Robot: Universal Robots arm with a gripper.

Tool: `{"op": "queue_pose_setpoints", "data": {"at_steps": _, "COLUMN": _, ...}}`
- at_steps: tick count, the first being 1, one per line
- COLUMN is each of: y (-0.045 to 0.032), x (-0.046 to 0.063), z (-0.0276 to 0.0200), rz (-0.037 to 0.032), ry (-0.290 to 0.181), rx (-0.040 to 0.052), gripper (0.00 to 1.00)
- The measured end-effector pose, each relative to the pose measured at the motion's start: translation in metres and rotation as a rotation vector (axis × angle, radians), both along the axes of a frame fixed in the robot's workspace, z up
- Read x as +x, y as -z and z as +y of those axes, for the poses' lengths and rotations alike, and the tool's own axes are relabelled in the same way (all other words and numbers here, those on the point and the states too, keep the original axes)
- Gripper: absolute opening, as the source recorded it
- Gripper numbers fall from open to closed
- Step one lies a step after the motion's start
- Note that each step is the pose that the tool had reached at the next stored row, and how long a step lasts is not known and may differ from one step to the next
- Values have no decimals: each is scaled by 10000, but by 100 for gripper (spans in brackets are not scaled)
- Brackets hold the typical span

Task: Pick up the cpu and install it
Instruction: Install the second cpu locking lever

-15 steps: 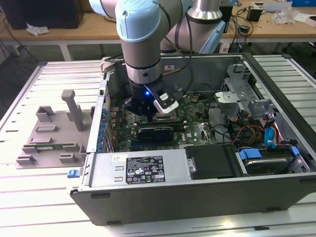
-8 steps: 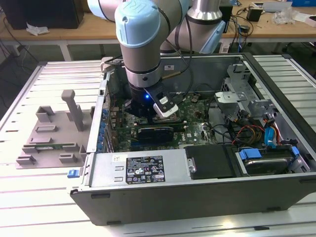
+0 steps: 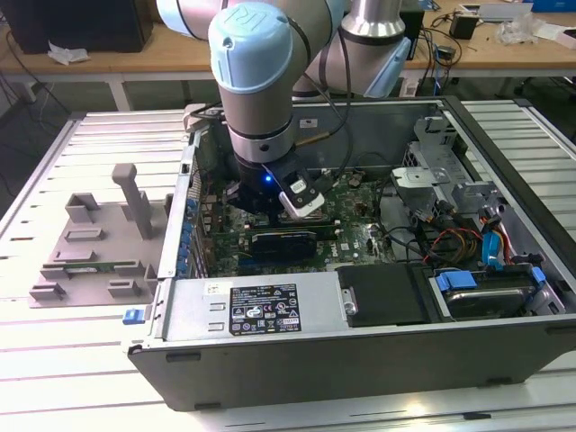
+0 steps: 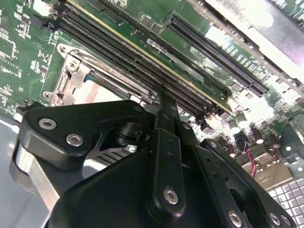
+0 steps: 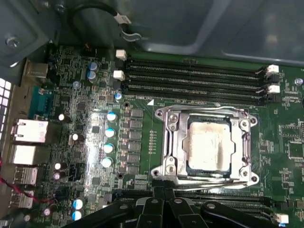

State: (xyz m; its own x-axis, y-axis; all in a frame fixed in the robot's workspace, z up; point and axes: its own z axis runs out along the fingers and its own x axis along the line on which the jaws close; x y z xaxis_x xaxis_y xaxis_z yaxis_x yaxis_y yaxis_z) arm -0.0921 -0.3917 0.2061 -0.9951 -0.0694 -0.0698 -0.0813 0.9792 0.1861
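One gripper (image 5: 164,194) is hanging low over the board (image 5: 142,128), inside the case (image 3: 297,360), a little left of centre in the exterior view. Its jaws are looking closed together with nothing between them, as far as the first wrist view is showing.

The cpu (image 5: 209,145) is lying in the socket (image 5: 167,142), between the two groups of memory slots (image 5: 194,78), with the metal frame (image 5: 206,112) sitting around its pale top. The gripper is just beside the socket and is not touching the chip.

In my judgement the seating is the careful part here. The chip should be lying flat and square, its marked corner agreeing with the small white triangle (image 5: 150,102) on the board. Any pressing should be going straight down, never sideways, because a tilted chip can be harming the contacts under it.

Regarding writing, a label (image 3: 263,308) is sitting on the power supply (image 3: 252,310), low in the exterior view. I cannot read its print. The white marks on the board I cannot read either.
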Motion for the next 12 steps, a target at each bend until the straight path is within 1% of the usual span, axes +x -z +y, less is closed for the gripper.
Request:
{"op": "queue_pose_setpoints", "data": {"at_steps": 1, "y": 10, "x": -1, "z": 0, "rz": 0, "ry": 1, "rx": 118, "gripper": 11}}
{"op": "queue_pose_setpoints", "data": {"at_steps": 2, "y": 26, "x": -2, "z": 0, "rz": 0, "ry": 5, "rx": 191, "gripper": 11}}
{"op": "queue_pose_setpoints", "data": {"at_steps": 4, "y": 58, "x": -2, "z": 0, "rz": 0, "ry": 15, "rx": 408, "gripper": 11}}
{"op": "queue_pose_setpoints", "data": {"at_steps": 5, "y": 62, "x": -2, "z": 0, "rz": -1, "ry": 16, "rx": 454, "gripper": 11}}
{"op": "queue_pose_setpoints", "data": {"at_steps": 8, "y": 75, "x": -2, "z": 1, "rz": -2, "ry": 20, "rx": 533, "gripper": 11}}
{"op": "queue_pose_setpoints", "data": {"at_steps": 10, "y": 95, "x": -8, "z": 0, "rz": 0, "ry": 23, "rx": 604, "gripper": 11}}
{"op": "queue_pose_setpoints", "data": {"at_steps": 12, "y": 101, "x": -15, "z": 0, "rz": 0, "ry": 22, "rx": 615, "gripper": 11}}
